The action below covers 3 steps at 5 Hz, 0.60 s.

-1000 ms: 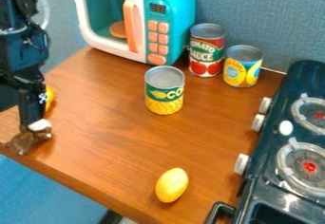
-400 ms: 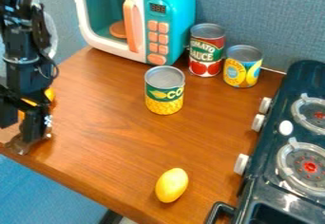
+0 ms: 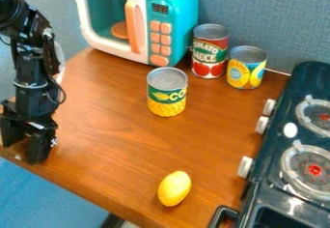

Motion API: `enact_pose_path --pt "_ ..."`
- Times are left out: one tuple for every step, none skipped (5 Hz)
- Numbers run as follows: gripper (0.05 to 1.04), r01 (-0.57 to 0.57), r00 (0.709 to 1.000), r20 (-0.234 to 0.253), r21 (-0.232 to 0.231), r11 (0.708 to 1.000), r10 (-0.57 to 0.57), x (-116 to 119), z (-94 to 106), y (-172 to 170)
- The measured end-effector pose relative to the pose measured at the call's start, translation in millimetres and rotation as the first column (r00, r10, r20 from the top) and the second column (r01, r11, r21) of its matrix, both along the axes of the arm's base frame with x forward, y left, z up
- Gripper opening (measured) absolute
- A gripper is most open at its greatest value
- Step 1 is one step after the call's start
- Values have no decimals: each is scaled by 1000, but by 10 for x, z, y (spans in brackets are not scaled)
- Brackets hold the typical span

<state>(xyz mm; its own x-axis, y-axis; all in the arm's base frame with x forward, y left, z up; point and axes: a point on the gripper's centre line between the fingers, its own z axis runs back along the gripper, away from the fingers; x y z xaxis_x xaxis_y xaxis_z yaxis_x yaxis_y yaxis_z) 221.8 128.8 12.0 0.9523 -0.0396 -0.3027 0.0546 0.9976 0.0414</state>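
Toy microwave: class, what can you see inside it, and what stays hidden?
Through the window of the toy microwave, a round orange disc shows, partly covered by the orange handle. Whatever sits behind the button panel is hidden.

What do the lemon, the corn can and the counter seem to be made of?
Lemon: probably smooth plastic, judging by its even, slightly shiny yellow skin; real fruit is possible. Can: metal, with a bare grey rimmed lid, and a printed label, likely paper. Counter: wood or wood-look laminate, glossy, with brown grain.

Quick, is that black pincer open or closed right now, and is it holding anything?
Pincer: open, its two fingers apart; I can't make out anything held between them.
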Motion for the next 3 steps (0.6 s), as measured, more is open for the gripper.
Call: enact_pose_path --pt "741 -5 1000 3 4 1000 5 34 -10 17" --pt "491 -35 999 32 -17 999 36 31 26 -47" --pt "324 -34 989 142 -53 998 41 84 481 -157"
